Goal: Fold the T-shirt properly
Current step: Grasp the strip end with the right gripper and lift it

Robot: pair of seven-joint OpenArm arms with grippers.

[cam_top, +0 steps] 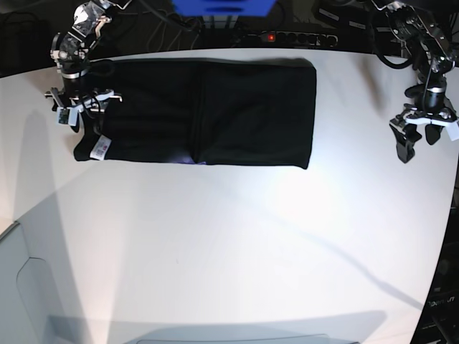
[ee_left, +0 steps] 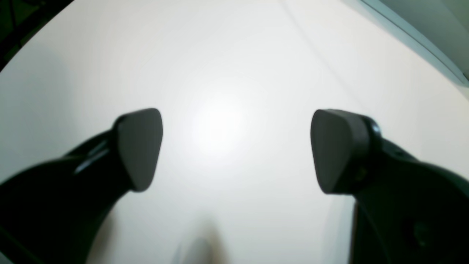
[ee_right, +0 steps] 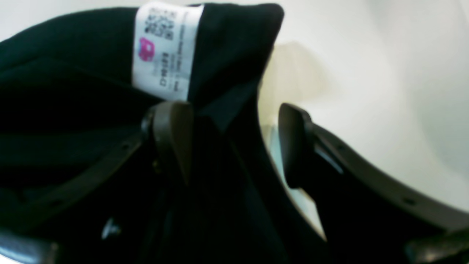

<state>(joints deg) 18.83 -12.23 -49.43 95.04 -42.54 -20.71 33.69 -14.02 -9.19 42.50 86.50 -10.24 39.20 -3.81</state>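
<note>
The black T-shirt (cam_top: pixel 215 111) lies folded into a long flat rectangle across the far side of the white table (cam_top: pixel 229 244). Its white tag (cam_top: pixel 100 148) shows at the near left corner. In the right wrist view the tag (ee_right: pixel 165 51) sits on that raised corner of the T-shirt (ee_right: pixel 73 91). My right gripper (ee_right: pixel 234 143) is open over this corner; one finger (ee_right: pixel 176 132) is above the cloth, the other (ee_right: pixel 293 146) is above bare table. The cloth's edge runs between them. My left gripper (ee_left: pixel 236 150) hangs open over bare table, far right of the shirt (cam_top: pixel 410 143).
A power strip with a red light (cam_top: pixel 287 36) and cables lie behind the table's far edge. A pale bin (cam_top: pixel 21 287) stands at the near left. The table's right edge (cam_top: pixel 453 215) runs close to the left arm.
</note>
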